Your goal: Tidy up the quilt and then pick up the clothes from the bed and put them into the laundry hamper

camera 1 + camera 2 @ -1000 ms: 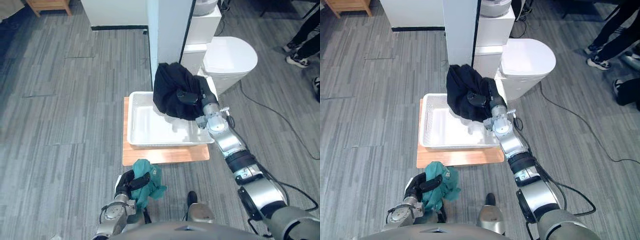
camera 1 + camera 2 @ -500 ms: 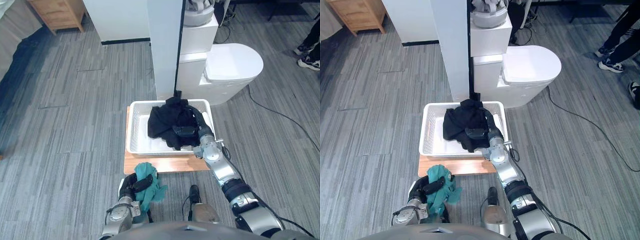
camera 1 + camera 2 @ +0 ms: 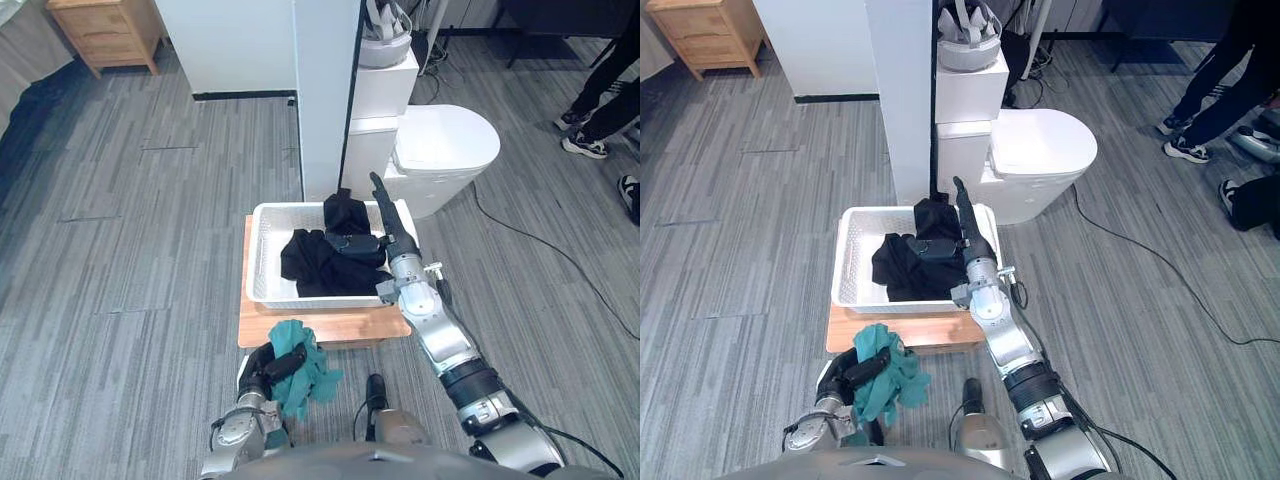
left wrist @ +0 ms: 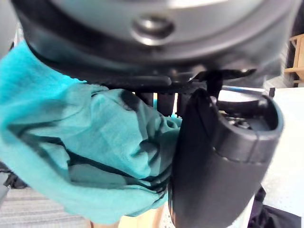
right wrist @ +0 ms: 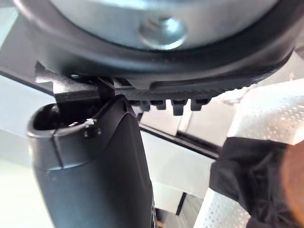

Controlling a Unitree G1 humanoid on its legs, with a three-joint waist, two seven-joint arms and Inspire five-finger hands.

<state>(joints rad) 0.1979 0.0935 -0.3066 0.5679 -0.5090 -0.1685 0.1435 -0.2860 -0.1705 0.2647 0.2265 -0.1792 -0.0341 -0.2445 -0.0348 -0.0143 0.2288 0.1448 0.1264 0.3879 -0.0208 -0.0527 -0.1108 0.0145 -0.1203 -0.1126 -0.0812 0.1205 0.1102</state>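
Observation:
A black garment (image 3: pixel 322 263) lies heaped inside the white perforated hamper (image 3: pixel 262 262), which rests on a low wooden stand (image 3: pixel 300 325). My right hand (image 3: pixel 386 220) stands over the hamper's right side, open, its fingers straight and pointing away, with the thumb lying over the black cloth. Part of that cloth (image 5: pixel 251 180) shows past the hand in the right wrist view. Low and near me, my left hand (image 3: pixel 268 366) is shut on a bunched teal garment (image 3: pixel 305 369). The teal cloth (image 4: pixel 90 142) bulges between fingers and thumb in the left wrist view.
A white pillar (image 3: pixel 327 90) and a white toilet (image 3: pixel 440 150) stand just behind the hamper. A wooden cabinet (image 3: pixel 105 30) is at the far left. A person's legs and shoes (image 3: pixel 600 110) are at the far right. Grey plank floor surrounds the stand.
My right hand lowered the black garment into the hamper and straightened its fingers, letting go. The cloth now lies in the hamper. The camera shifted. My left hand keeps the teal garment.

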